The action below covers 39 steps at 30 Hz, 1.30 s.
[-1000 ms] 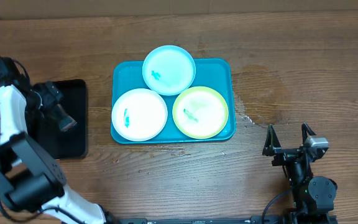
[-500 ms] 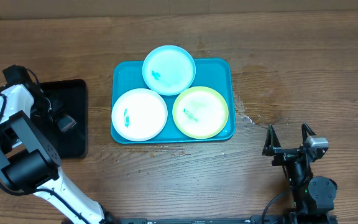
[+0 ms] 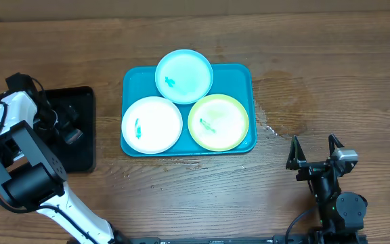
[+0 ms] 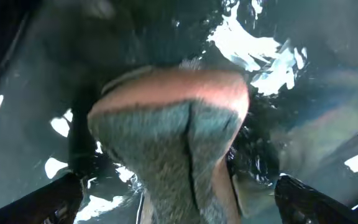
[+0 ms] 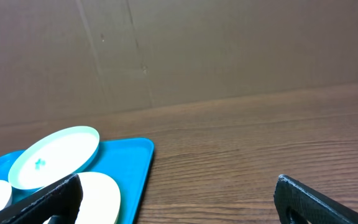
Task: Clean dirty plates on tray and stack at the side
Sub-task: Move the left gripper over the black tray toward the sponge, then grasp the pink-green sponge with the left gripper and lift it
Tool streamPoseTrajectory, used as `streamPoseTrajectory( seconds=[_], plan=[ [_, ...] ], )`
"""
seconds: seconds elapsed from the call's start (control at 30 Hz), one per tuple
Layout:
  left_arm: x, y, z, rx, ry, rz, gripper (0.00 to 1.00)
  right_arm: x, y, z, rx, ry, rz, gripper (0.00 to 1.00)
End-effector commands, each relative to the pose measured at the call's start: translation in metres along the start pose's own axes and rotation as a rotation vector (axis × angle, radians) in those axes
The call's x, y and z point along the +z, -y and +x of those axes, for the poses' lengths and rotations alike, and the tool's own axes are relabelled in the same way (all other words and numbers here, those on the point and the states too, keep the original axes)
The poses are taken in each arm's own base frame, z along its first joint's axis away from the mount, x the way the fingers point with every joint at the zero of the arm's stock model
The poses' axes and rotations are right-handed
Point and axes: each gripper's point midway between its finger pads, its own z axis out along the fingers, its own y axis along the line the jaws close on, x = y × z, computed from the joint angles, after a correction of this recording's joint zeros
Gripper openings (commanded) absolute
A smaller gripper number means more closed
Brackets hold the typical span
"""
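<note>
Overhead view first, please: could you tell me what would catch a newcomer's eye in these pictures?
The teal tray at the centre stands out, carrying a light blue plate, a white plate and a yellow-green plate, each smeared blue-green. At the left, the left end effector hangs over a wet black tray holding a peach-and-grey sponge.

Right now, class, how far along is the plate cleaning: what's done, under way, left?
Done: nothing; the white plate, light blue plate and yellow-green plate sit smeared on the teal tray. In hand: the left pincer straddles a sponge over the black tray; the right pincer sits open. Left: wiping, stacking.
</note>
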Motion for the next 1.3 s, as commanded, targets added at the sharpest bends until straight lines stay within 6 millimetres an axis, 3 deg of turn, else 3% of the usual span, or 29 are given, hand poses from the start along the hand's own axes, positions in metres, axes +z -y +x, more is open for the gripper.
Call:
streamPoseTrajectory(
  seconds=[0.0, 0.13, 0.17, 0.2, 0.33, 0.37, 0.43, 0.7, 0.73, 0.87, 0.93, 1.07, 1.1, 1.2, 1.23, 1.27],
  plan=[
    [0.003, 0.009, 0.007, -0.008, -0.046, 0.05, 0.79, 0.0, 0.001, 0.001, -0.001, 0.006, 0.004, 1.0],
    [0.002, 0.012, 0.013, -0.011, -0.072, 0.074, 0.29, 0.0, 0.001, 0.001, -0.001, 0.006, 0.004, 1.0],
    [0.002, 0.012, 0.014, -0.011, -0.075, 0.072, 0.13, 0.0, 0.001, 0.001, -0.001, 0.006, 0.004, 1.0],
    [0.002, 0.012, 0.014, -0.011, -0.077, 0.072, 0.04, 0.0, 0.001, 0.001, -0.001, 0.006, 0.004, 1.0],
    [0.002, 0.012, 0.015, -0.011, -0.078, 0.071, 0.08, 0.0, 0.001, 0.001, -0.001, 0.006, 0.004, 1.0],
    [0.002, 0.012, 0.015, -0.011, -0.078, 0.071, 0.26, 0.0, 0.001, 0.001, -0.001, 0.006, 0.004, 1.0],
    [0.002, 0.012, 0.015, -0.011, -0.079, 0.071, 1.0, 0.0, 0.001, 0.001, -0.001, 0.006, 0.004, 1.0],
    [0.0, 0.007, 0.032, -0.017, -0.149, 0.052, 0.98, 0.0, 0.001, 0.001, -0.001, 0.006, 0.004, 1.0],
    [0.0, 0.007, 0.035, -0.018, -0.159, 0.049, 0.87, 0.0, 0.001, 0.001, -0.001, 0.006, 0.004, 1.0],
    [0.0, 0.006, 0.037, -0.019, -0.168, 0.046, 0.68, 0.0, 0.001, 0.001, -0.001, 0.006, 0.004, 1.0],
    [0.0, 0.006, 0.035, -0.019, -0.162, 0.047, 0.51, 0.0, 0.001, 0.001, -0.001, 0.006, 0.004, 1.0],
    [0.0, 0.007, 0.032, -0.017, -0.149, 0.048, 0.07, 0.0, 0.001, 0.001, -0.001, 0.006, 0.004, 1.0],
    [0.0, 0.007, 0.031, -0.017, -0.145, 0.048, 0.04, 0.0, 0.001, 0.001, -0.001, 0.006, 0.004, 1.0],
    [0.001, 0.007, 0.029, -0.015, -0.135, 0.047, 0.04, 0.0, 0.001, 0.001, -0.001, 0.006, 0.004, 1.0],
    [0.001, 0.007, 0.027, -0.015, -0.128, 0.048, 0.13, 0.0, 0.001, 0.001, -0.001, 0.006, 0.004, 1.0],
    [0.001, 0.007, 0.025, -0.015, -0.12, 0.051, 0.42, 0.0, 0.001, 0.001, -0.001, 0.006, 0.004, 1.0]
  ],
)
